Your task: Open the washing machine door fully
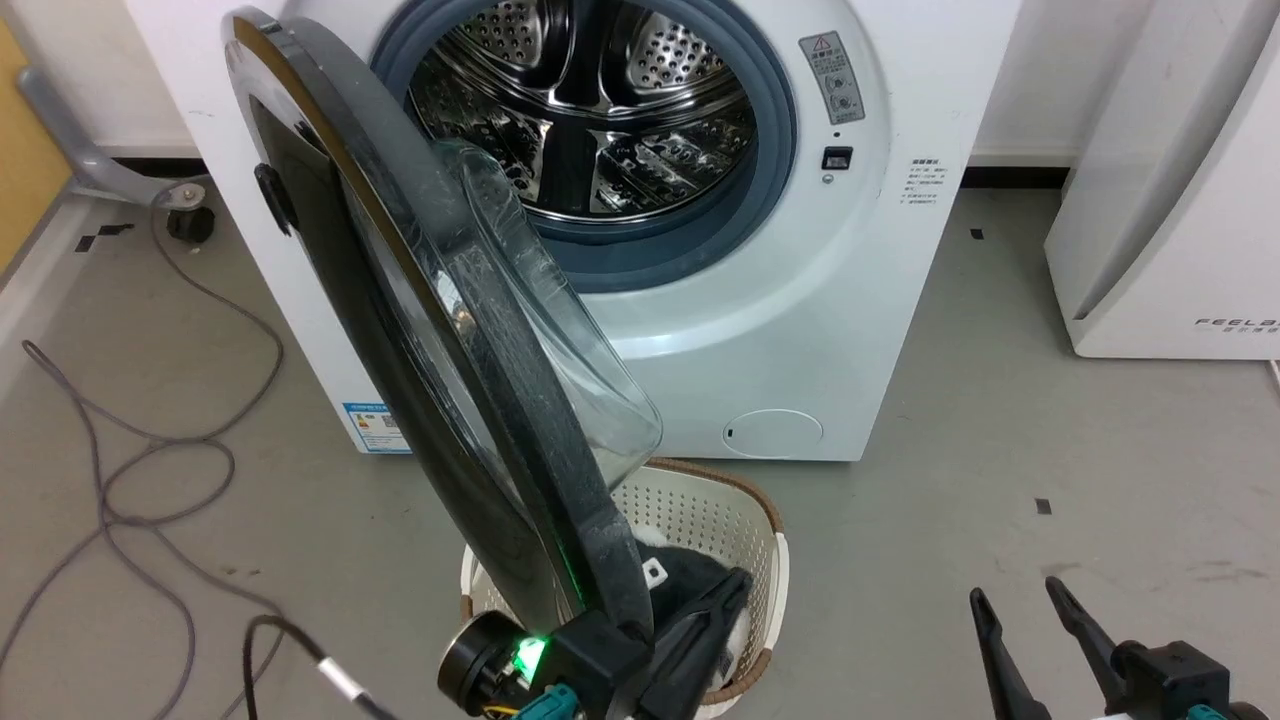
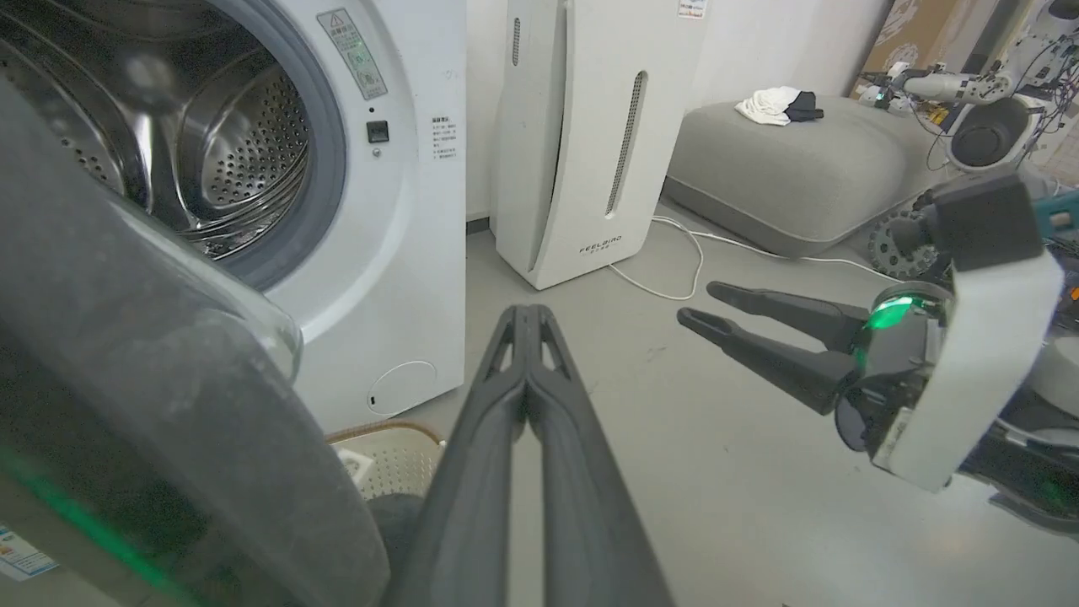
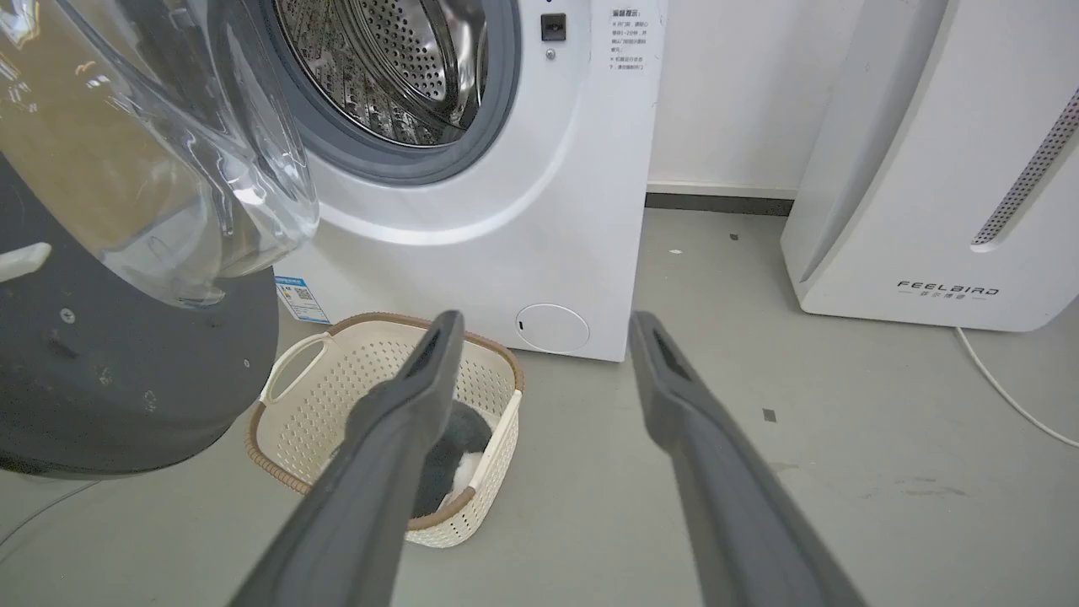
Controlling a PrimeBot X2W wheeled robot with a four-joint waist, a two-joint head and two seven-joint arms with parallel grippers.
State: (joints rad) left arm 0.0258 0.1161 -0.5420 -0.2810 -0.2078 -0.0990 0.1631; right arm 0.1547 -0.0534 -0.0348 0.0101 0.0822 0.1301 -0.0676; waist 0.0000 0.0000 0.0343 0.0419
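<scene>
head view: washing machine door (image 1: 470,400) stands open; left gripper (image 1: 735,585) fingers together beside its rim, right gripper (image 1: 1015,590) spread.

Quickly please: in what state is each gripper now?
Left gripper: closed, holding nothing, beside the door.
Right gripper: open, holding nothing.

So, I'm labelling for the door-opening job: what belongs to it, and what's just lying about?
Job: door, washing machine, shut left gripper by the door's lower edge.
Lying about: basket, cable, white appliance; open right gripper, clear of the door.
</scene>
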